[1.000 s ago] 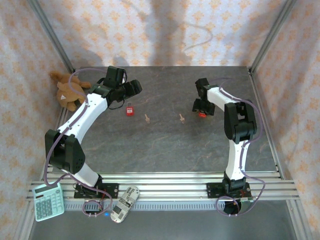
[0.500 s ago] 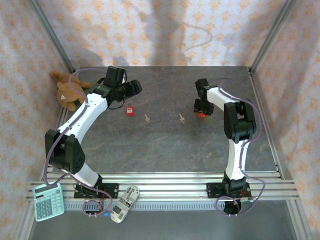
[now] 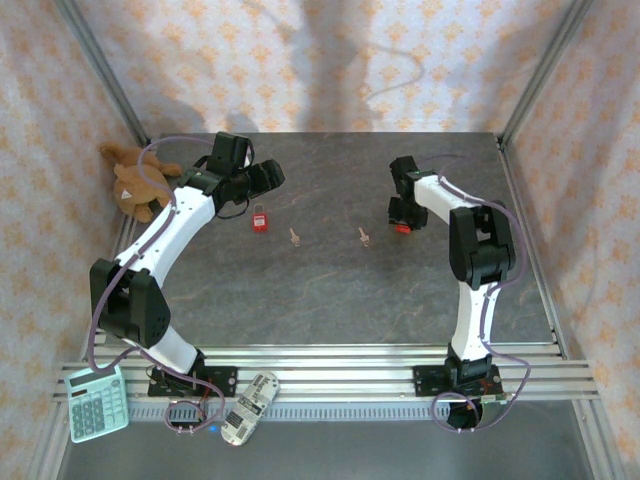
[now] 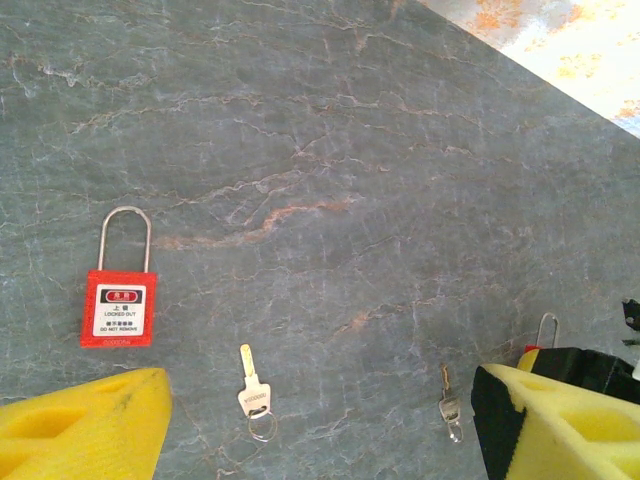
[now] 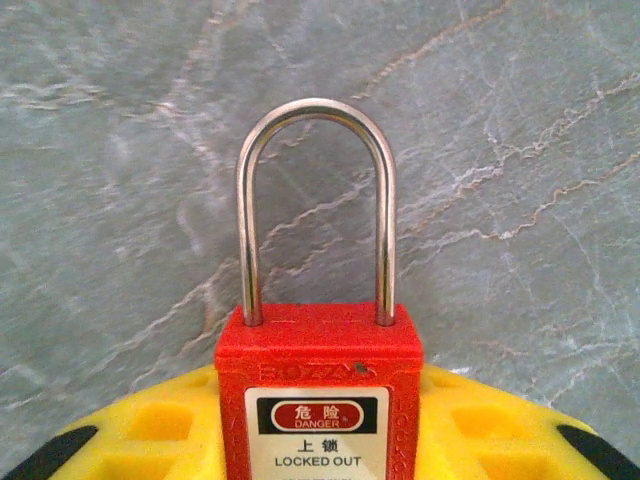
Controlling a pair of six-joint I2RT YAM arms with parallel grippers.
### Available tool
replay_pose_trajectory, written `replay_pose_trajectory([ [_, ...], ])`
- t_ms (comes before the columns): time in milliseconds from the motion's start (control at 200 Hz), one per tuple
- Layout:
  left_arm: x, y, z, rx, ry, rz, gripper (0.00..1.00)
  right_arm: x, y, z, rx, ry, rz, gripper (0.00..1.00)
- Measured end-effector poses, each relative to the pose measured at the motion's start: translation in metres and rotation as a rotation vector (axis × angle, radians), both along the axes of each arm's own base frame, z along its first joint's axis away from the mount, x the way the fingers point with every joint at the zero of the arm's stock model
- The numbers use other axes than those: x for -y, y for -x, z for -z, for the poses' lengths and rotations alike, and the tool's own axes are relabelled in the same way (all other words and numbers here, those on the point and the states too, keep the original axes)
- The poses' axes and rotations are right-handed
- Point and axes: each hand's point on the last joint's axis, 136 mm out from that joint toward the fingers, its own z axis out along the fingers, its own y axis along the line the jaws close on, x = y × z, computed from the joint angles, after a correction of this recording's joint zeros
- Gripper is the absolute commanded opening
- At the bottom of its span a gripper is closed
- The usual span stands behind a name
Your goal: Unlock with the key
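Note:
A red padlock (image 3: pixel 260 220) lies flat left of centre, and in the left wrist view this padlock (image 4: pixel 120 305) has its steel shackle pointing away. Two small keys (image 3: pixel 293 236) (image 3: pixel 364 236) rest on the stone table between the arms; the nearer key (image 4: pixel 253 392) carries a ring, the second key (image 4: pixel 451 408) lies further right. My left gripper (image 3: pixel 262 175) (image 4: pixel 320 430) hovers open above them, holding nothing. My right gripper (image 3: pixel 403 216) (image 5: pixel 318 440) is shut on a second red padlock (image 3: pixel 404 228) (image 5: pixel 318 400), whose shackle (image 5: pixel 315 200) sticks out beyond the yellow pads (image 5: pixel 150 430).
A brown stuffed toy (image 3: pixel 135 180) sits at the far left edge. A calculator (image 3: pixel 96 402) and a remote (image 3: pixel 250 406) lie by the aluminium rails (image 3: pixel 350 360) at the front. Patterned walls enclose the table on three sides.
The right gripper's jaws have drawn in onto the padlock at the right. The left arm, the other padlock and both keys have not moved.

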Motion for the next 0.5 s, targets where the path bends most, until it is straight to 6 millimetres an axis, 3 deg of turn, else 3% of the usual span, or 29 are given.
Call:
replay_pose_trajectory([
  [110, 0.0, 0.0, 0.0, 0.0, -0.001, 0.0, 0.8, -0.023, 0.003, -0.015, 0.038, 0.003, -0.06, 0.37],
  [235, -0.003, -0.001, 0.0, 0.0, -0.002, -0.008, 0.8, -0.068, 0.015, -0.028, 0.071, -0.003, -0.169, 0.37],
  [496, -0.037, -0.009, 0.001, 0.0, -0.005, -0.087, 0.81, -0.163, 0.065, -0.021, 0.059, 0.005, -0.444, 0.37],
])
